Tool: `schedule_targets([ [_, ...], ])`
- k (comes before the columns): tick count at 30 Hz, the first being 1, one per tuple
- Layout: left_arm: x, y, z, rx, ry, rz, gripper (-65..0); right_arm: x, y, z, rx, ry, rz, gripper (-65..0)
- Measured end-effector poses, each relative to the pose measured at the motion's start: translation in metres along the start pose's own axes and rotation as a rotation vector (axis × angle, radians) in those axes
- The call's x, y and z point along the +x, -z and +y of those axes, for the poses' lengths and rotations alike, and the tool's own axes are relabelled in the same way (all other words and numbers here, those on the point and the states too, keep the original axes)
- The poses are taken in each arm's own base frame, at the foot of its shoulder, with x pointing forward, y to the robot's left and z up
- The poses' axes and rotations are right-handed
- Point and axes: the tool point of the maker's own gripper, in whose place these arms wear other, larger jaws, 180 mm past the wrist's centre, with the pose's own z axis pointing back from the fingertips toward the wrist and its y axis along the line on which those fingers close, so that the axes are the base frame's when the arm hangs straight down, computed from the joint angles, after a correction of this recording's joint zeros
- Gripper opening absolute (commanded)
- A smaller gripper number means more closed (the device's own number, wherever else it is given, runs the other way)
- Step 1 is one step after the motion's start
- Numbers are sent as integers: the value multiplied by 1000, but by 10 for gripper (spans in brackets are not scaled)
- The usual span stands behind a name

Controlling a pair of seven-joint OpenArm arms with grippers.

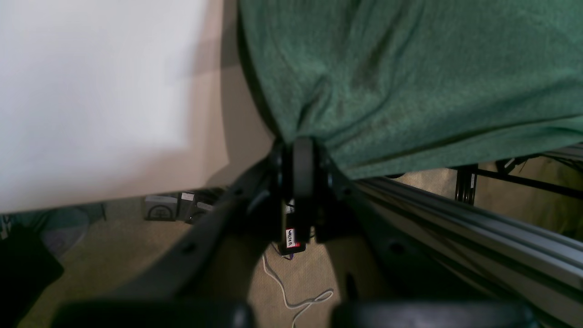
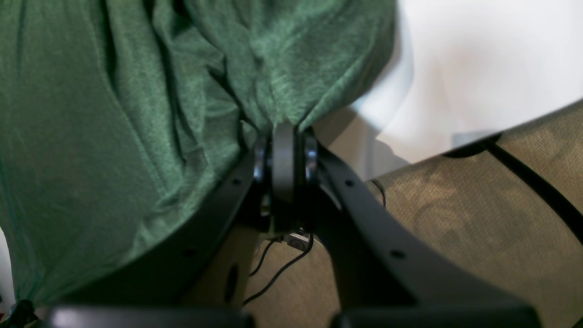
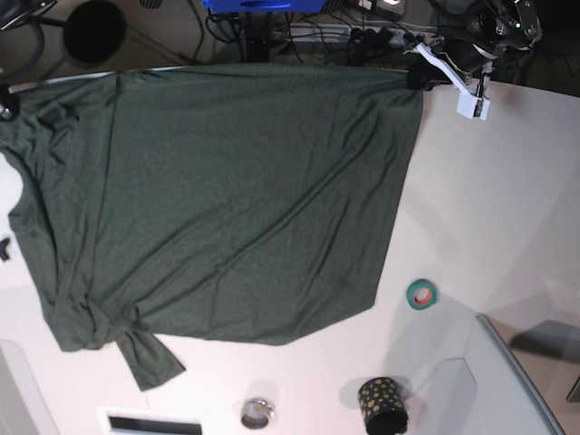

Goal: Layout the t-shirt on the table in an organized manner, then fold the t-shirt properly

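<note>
Overhead base view: the t-shirt [image 3: 236,199], a plain dark green short-sleeved garment, lies spread over most of the white table [image 3: 507,181], its broad body largely flat with shallow diagonal creases. One long edge runs straight along the table's far edge, at the top of the view. The side at the view's left is rumpled into folds, and a twisted sleeve [image 3: 145,353] sticks out near the lower left corner. The edge at the view's right runs from the upper right corner down to a rounded corner near a roll of teal tape [image 3: 420,294] (apart from the cloth). A dark cup with gold dots [image 3: 382,403] and a small metal ring-shaped object [image 3: 257,412] stand on the table below the shirt, not touching it.

Left wrist view: the left gripper [image 1: 303,143] is clenched on a bunched corner of the fabric, with pull lines fanning out from the pinch; the knit shows a fine heathered texture.

Right wrist view: the right gripper [image 2: 284,130] is likewise clamped on a gathered corner of the shirt, where deeper vertical folds converge. The cloth hangs partly past the table edge here, above tan carpet [image 2: 478,218].
</note>
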Motion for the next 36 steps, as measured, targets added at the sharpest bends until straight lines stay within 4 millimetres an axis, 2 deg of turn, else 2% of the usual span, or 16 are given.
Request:
schedule_targets([
  [8, 0, 0, 0, 0, 0, 0, -650, 2, 1, -1, -10, 45, -5, -642],
  [13, 6, 1, 0, -1, 5, -12, -650, 9, 3, -1, -31, 154, -14, -642],
  [17, 13, 7, 0, -3, 25, 43, -650, 14, 7, 9, -15, 212, 16, -642],
  [23, 50, 16, -1, -13, 50, -6, -650, 42, 10, 16, -25, 366, -21, -642],
  [27, 61, 26, 9, 5, 62, 4, -650, 59, 29, 36, -14, 354, 9, -642],
  [30, 57, 38, 5, -10, 82, 50, -650, 65, 53, 44, -2, 400, -4, -639],
  [34, 59, 43, 0, -28, 95, 57, -650, 44, 72, 37, -34, 419, 68, -630],
  [36, 61, 42, 2, -22, 100, 57, -650, 44, 76, 34, -57, 397, 98, -582],
])
